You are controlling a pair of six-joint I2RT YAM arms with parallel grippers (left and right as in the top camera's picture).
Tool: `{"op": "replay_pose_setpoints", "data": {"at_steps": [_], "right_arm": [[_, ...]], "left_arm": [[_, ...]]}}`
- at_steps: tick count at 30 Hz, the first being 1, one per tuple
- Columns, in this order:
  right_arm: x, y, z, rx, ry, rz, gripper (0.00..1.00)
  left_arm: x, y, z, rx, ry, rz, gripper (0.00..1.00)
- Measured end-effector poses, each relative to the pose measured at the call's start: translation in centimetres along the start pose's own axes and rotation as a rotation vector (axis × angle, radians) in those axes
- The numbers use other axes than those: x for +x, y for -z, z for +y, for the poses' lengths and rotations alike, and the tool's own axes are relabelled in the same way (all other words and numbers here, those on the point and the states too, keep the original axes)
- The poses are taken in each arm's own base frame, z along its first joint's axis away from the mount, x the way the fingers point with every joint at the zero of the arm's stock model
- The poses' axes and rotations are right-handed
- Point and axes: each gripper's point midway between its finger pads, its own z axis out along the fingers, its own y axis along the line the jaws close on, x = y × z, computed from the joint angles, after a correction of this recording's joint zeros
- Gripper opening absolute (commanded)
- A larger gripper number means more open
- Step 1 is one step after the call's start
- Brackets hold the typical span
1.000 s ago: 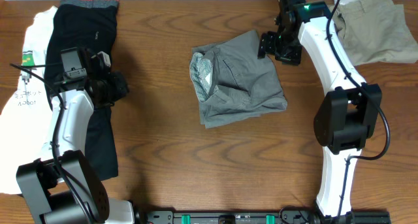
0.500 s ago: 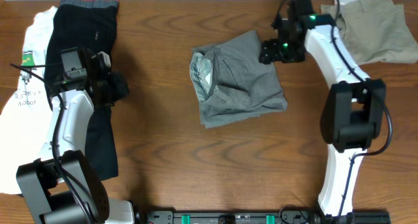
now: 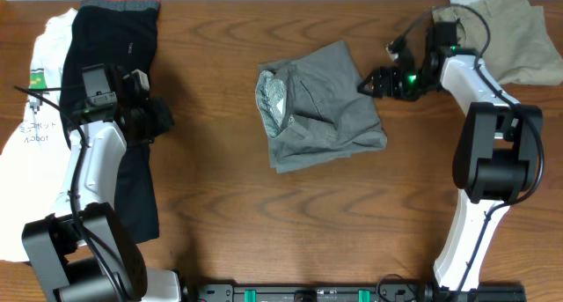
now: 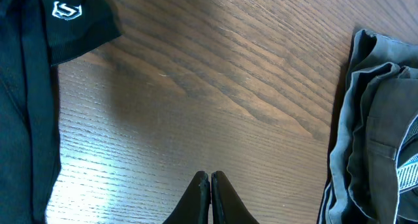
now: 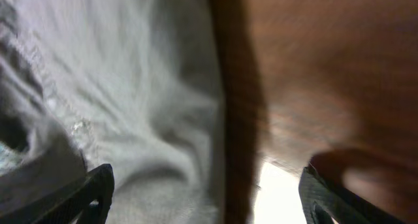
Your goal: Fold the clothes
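Our right hand [image 3: 369, 82] is spread wide and holds nothing. One finger is over the edge of the grey garment [image 3: 321, 108], the other over bare bench [image 3: 264, 214], so the rumpled, folded cloth lies just beside and partly under it. Our left hand [image 4: 210, 185] is closed, tips pressed together w/ nothing betw. them, above bare wood. A black garment [image 3: 119, 38] lies close on one side of it, w/ the grey one well apart on the other. Khaki clothes [image 3: 510, 38] sit behind the right hand.
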Motion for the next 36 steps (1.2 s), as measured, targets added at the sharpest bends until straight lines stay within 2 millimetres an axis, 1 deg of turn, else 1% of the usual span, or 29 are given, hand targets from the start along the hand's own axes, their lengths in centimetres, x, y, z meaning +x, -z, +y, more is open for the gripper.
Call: {"op": "replay_pose_setpoints", "data": {"at_steps": [8, 12, 16, 18, 20, 22, 23, 25, 27, 28, 33, 36], "right_arm": [[1.0, -1.1, 1.8, -0.161, 0.023, -0.027, 0.89], [1.8, -1.7, 3.1, -0.253, 0.037, -0.035, 0.88], [1.9, -3.2, 4.8, -0.342, 0.069, -0.038, 0.86], [1.8, -4.7, 6.3, -0.431, 0.1, -0.042, 0.8], [1.5, -5.9, 7.9, -0.497, 0.124, -0.041, 0.71], [1.7, -6.9, 9.1, -0.555, 0.135, -0.029, 0.56], [2.0, -7.2, 9.6, -0.583, 0.131, -0.015, 0.46], [2.7, -7.9, 9.9, -0.615, 0.108, 0.01, 0.27], [2.7, -7.8, 10.0, -0.629, 0.088, 0.019, 0.09], [2.6, -7.7, 9.9, -0.635, 0.079, 0.02, 0.02], [2.4, -7.4, 10.1, -0.671, 0.043, 0.036, 0.01], [1.9, -7.4, 10.0, -0.671, 0.022, 0.045, 0.01]], "left_arm": [[0.0, 0.0, 0.0, 0.0, 0.0, 0.001, 0.06], [0.0, 0.0, 0.0, 0.0, 0.0, 0.0, 0.06], [0.0, 0.0, 0.0, 0.0, 0.0, 0.001, 0.06], [0.0, 0.0, 0.0, 0.0, 0.0, 0.001, 0.06], [0.0, 0.0, 0.0, 0.0, 0.001, 0.001, 0.06], [0.0, 0.0, 0.0, 0.0, 0.001, 0.002, 0.06], [0.0, 0.0, 0.0, 0.0, 0.001, 0.002, 0.06], [0.0, 0.0, 0.0, 0.0, 0.001, 0.002, 0.06], [0.0, 0.0, 0.0, 0.0, 0.0, 0.001, 0.06], [0.0, 0.0, 0.0, 0.0, 0.0, 0.001, 0.06], [0.0, 0.0, 0.0, 0.0, 0.0, 0.001, 0.06], [0.0, 0.0, 0.0, 0.0, 0.0, 0.001, 0.06]]}}
